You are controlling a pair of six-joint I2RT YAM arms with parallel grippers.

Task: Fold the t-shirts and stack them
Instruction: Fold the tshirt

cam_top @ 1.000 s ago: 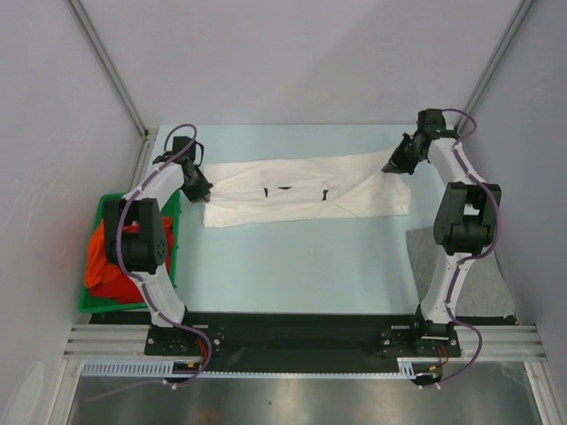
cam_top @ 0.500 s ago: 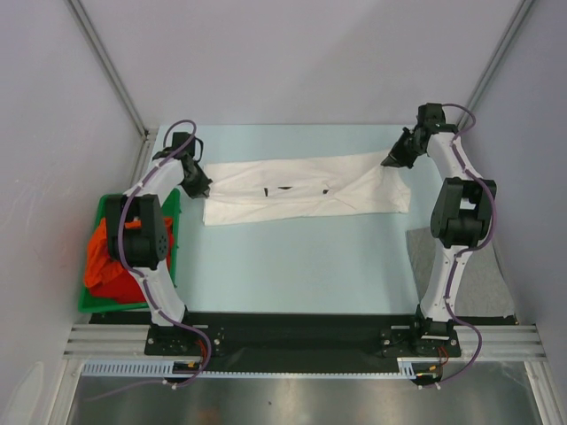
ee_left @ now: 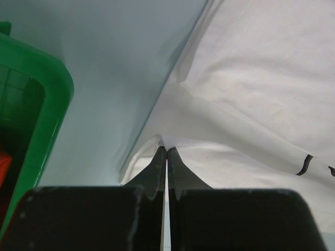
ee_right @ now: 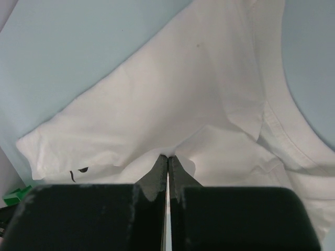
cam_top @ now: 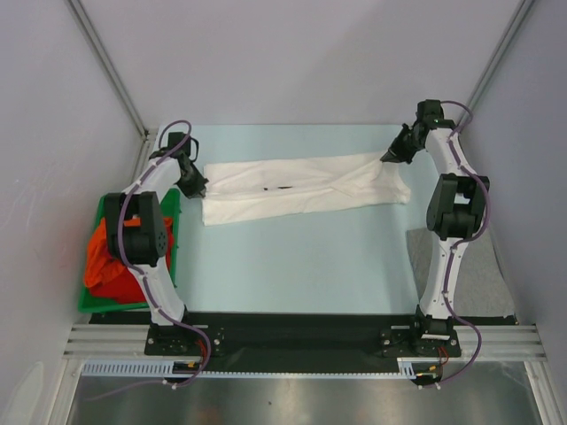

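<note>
Where my arms are bolted: near edge of the bench (cam_top: 292, 266), left arm (cam_top: 142, 239) and right arm (cam_top: 456, 221) side by side.
Green bin (cam_top: 93, 305): just off the bench's left side, beside my left arm; a corner of its rim shows in my left wrist view.
Orange t-shirt (cam_top: 104, 266): bunched up inside the green bin; I cannot tell whether another shirt lies under it.
Grey t-shirt (cam_top: 492, 283): lying flat at the near right, partly behind my right arm.
White t-shirt (cam_top: 301, 190): stretched sideways across the far half of the bench as a long creased band, well apart from the other shirts, with a small dark mark near its middle.
Left jaws: together, clamped on the white t-shirt's left end; the cloth puckers at my fingertips (ee_left: 157, 167) and lifts off the bench there.
Right jaws: together, clamped on the white t-shirt's far right corner; the fabric gathers to a peak at my fingertips (ee_right: 157, 172), with a stitched hem just to their right.
</note>
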